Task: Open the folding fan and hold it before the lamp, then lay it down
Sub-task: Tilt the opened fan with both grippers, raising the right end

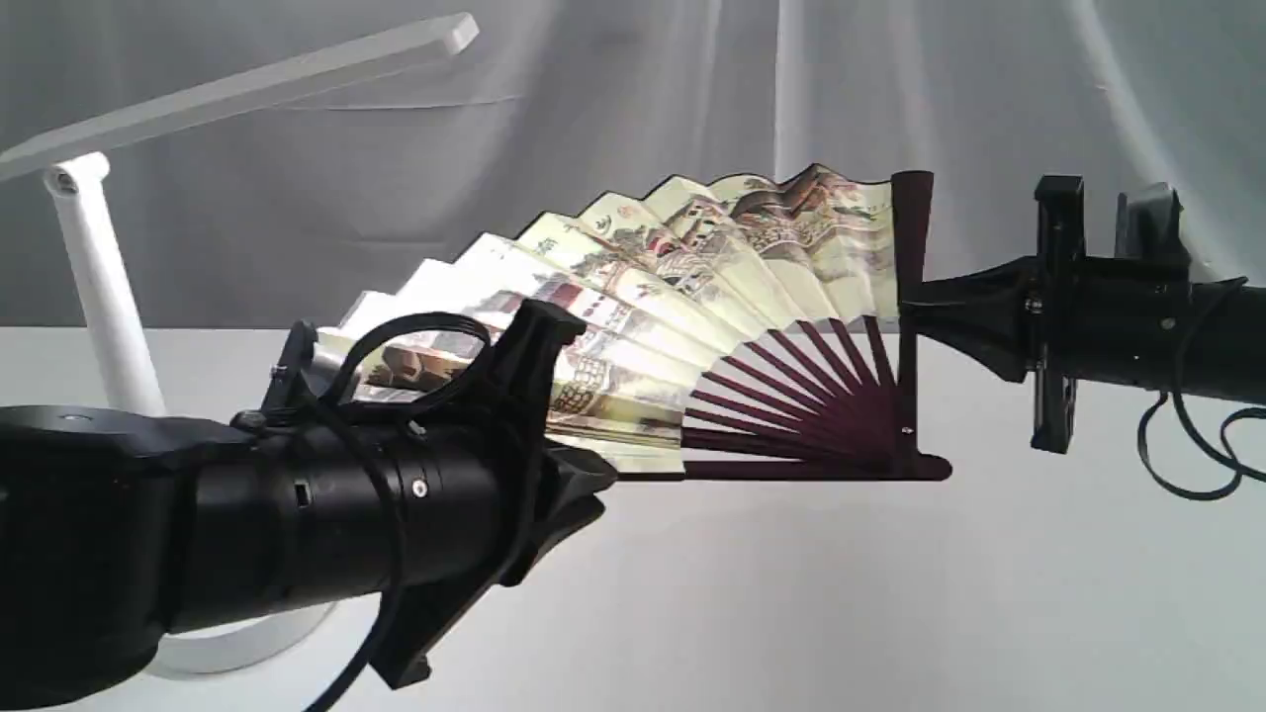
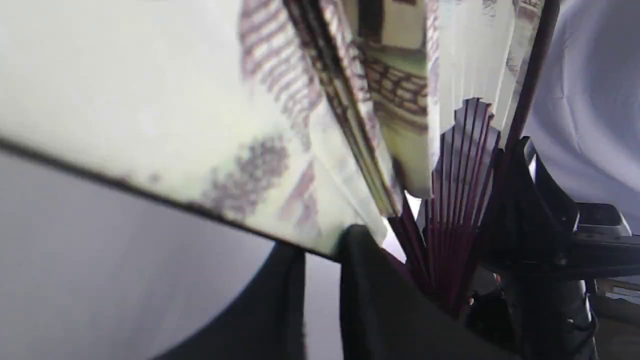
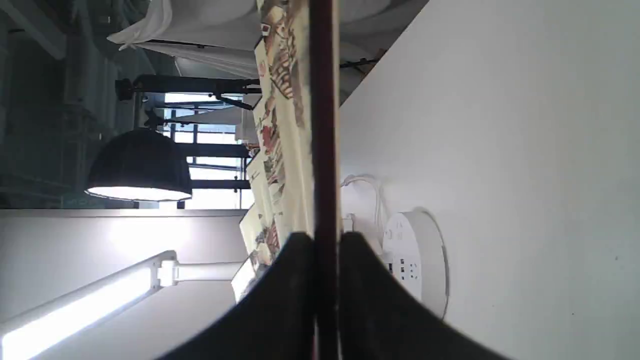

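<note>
The folding fan point(image 1: 692, 287) hangs above the white table, spread to about a quarter circle, its painted village side toward the exterior view. My left gripper point(image 1: 596, 475) is shut on the fan's lower, level guard, where the paper ends. My right gripper point(image 1: 905, 302) is shut on the upright dark guard point(image 3: 322, 125). In the left wrist view the pleats point(image 2: 150, 125) and dark ribs point(image 2: 460, 200) fill only part of the frame. The lamp stands at the left, its bar head point(image 1: 247, 89) above and behind the fan's left end, lit in the right wrist view point(image 3: 75, 310).
The lamp's post point(image 1: 99, 287) and round base point(image 1: 247, 638) stand behind my left arm. A grey curtain point(image 1: 692, 99) closes the back. A black cable point(image 1: 1187, 465) loops under my right arm. A lit black dome lamp point(image 3: 140, 165) shows beyond the table.
</note>
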